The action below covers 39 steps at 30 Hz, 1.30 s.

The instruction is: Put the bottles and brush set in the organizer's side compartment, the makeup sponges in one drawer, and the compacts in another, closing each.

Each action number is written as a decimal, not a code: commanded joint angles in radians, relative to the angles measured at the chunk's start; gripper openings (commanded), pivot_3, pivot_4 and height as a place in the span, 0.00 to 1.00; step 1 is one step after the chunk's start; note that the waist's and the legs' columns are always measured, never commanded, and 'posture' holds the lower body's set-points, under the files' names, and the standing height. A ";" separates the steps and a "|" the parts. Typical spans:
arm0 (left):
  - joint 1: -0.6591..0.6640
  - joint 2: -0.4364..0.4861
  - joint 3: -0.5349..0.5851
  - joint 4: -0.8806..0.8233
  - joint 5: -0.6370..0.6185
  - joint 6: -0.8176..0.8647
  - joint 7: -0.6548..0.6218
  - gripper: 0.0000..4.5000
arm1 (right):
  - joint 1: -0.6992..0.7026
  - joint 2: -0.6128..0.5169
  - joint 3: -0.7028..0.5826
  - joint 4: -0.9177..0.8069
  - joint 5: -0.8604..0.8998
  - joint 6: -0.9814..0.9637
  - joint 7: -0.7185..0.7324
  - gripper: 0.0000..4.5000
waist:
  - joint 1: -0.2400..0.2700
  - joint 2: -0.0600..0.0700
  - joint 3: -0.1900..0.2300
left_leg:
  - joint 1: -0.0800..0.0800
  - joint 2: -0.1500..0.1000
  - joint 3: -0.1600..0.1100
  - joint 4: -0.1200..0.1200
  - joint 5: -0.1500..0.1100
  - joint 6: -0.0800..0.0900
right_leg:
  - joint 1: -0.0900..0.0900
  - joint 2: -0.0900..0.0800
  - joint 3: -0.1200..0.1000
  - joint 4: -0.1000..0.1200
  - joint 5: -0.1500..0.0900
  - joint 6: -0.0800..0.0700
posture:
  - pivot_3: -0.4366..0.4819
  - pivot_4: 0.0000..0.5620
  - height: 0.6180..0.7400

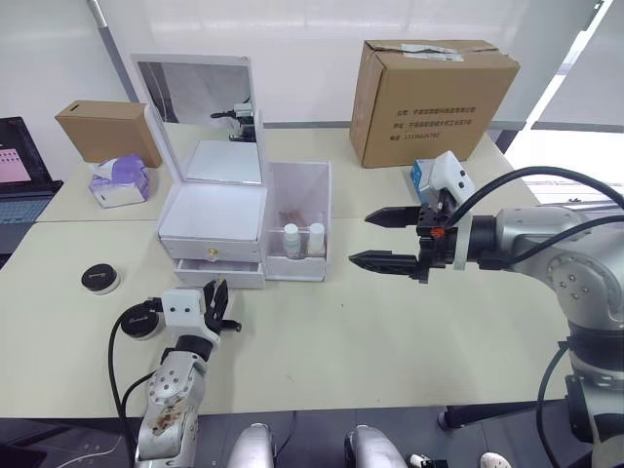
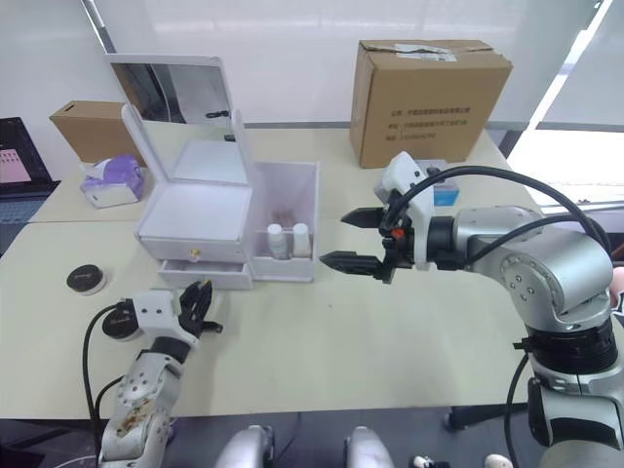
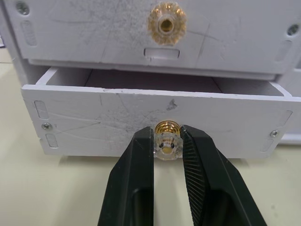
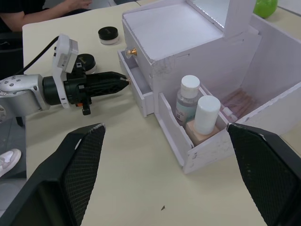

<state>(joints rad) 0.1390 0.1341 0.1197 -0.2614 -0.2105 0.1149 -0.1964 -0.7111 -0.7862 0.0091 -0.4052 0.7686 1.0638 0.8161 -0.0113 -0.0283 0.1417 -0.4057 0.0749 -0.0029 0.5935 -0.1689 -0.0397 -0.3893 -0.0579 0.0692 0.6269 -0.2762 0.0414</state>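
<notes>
The organizer [image 1: 226,229] stands on the pale table [image 1: 390,331], its mirror lid [image 1: 200,112] raised, the side compartment [image 1: 300,219] on its right already holding the bottles [image 4: 197,113] upright at the front and, it seems, the brush set [image 4: 240,101] lying behind them; the lower drawer [image 3: 155,117] stands partly pulled out, its long front facing the robot, the upper one shut; the left gripper [image 3: 168,150] is pinched narrowly on that drawer's gold knob [image 3: 167,141], directly in front of it, so the drawer's travel runs straight along the fingers' line; the right gripper [image 1: 385,237] hangs wide and empty, well apart beyond the side compartment; two compacts [image 1: 100,279] lie on the table left of the organizer, near the left arm, black-lidded, flat and round.
</notes>
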 commanded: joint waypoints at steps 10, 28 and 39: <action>0.249 0.087 0.040 -0.256 -0.153 0.124 -0.101 0.12 | 0.012 0.027 -0.014 -0.039 0.014 -0.013 -0.013 1.00 | -0.001 0.000 0.000 | 0.000 0.000 0.001 0.000 -0.002 -0.003 | -0.001 -0.001 0.000 -0.001 -0.001 -0.001 | 0.48 0.27 1.00; 0.401 0.121 0.153 -0.336 -0.312 0.107 -0.211 0.85 | 0.024 0.027 -0.007 -0.012 -0.008 -0.034 0.020 1.00 | -0.010 0.000 0.000 | -0.001 0.000 0.002 -0.001 -0.002 -0.003 | -0.010 -0.001 0.002 -0.002 -0.001 -0.003 | 0.48 0.27 1.00; 0.408 0.327 0.516 -0.128 -0.477 0.027 -0.446 1.00 | 0.132 -0.023 -0.099 -0.005 0.033 -0.091 0.110 1.00 | -0.004 -0.001 0.000 | -0.001 0.000 0.002 -0.002 -0.002 -0.003 | -0.013 -0.001 0.002 -0.001 -0.001 -0.003 | 0.48 0.27 1.00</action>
<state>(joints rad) 0.5381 0.4158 0.5452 -0.4595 -0.6711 0.1725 -0.5674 -0.5788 -0.7747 -0.0275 -0.3943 0.7805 1.0108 0.8805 -0.0151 -0.0296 0.1418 -0.4071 0.0750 -0.0009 0.5917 -0.1710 -0.0429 -0.4021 -0.0590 0.0712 0.6255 -0.2773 0.0384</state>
